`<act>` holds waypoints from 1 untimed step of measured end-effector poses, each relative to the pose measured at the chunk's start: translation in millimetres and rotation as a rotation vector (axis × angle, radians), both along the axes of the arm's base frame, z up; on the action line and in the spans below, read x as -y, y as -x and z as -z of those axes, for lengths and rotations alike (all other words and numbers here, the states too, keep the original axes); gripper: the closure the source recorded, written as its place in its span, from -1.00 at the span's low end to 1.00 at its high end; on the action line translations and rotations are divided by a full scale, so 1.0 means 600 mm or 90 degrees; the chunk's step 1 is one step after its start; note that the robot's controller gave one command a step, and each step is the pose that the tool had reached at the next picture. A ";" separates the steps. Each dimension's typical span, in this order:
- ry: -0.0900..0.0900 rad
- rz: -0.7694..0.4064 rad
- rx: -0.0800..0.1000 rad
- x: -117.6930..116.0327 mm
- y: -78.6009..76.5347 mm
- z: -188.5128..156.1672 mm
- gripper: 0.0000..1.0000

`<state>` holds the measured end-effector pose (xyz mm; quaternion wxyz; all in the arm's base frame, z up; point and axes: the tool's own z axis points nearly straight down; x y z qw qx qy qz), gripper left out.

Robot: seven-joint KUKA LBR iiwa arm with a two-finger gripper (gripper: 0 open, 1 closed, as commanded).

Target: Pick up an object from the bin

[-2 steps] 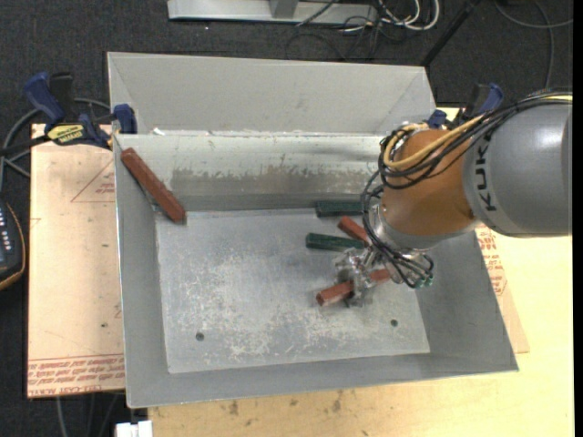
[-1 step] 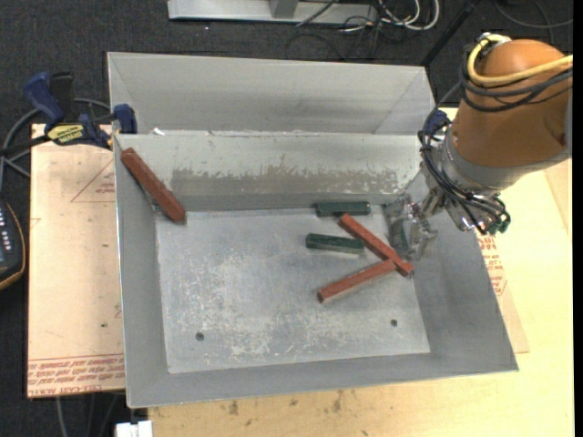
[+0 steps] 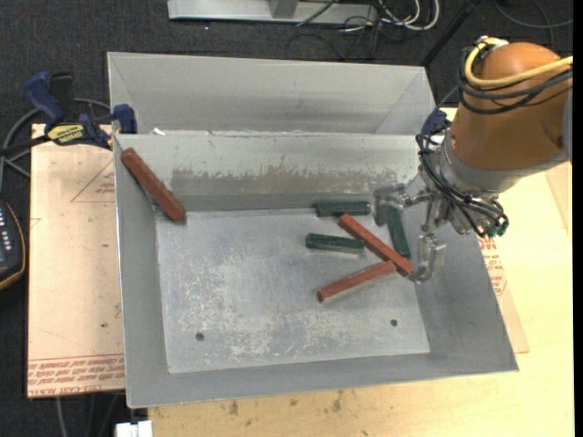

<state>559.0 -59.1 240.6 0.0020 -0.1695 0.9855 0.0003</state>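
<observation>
1. Claw (image 3: 412, 232) is hanging low at the right-centre of the bin (image 3: 273, 335), with its fingers standing wide apart and nothing clamped between them. The spread is probably there to straddle a bar.
2. Nearest under it, a short green bar (image 3: 399, 233) is running up and down the frame. The diagonal red bar (image 3: 369, 238) and the lower red bar (image 3: 355, 282) are meeting at their right ends beside it.
3. Just left, the upper green bar (image 3: 342, 209) and the middle green bar (image 3: 332, 242) are lying by the diagonal red one. The bars are crossing, so a clean single pick is looking awkward.
4. A lone red bar (image 3: 153, 186) is leaning on the back wall at upper left, well apart.
</observation>
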 end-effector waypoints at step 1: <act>-0.001 0.064 -0.009 -0.010 0.095 0.155 -1.00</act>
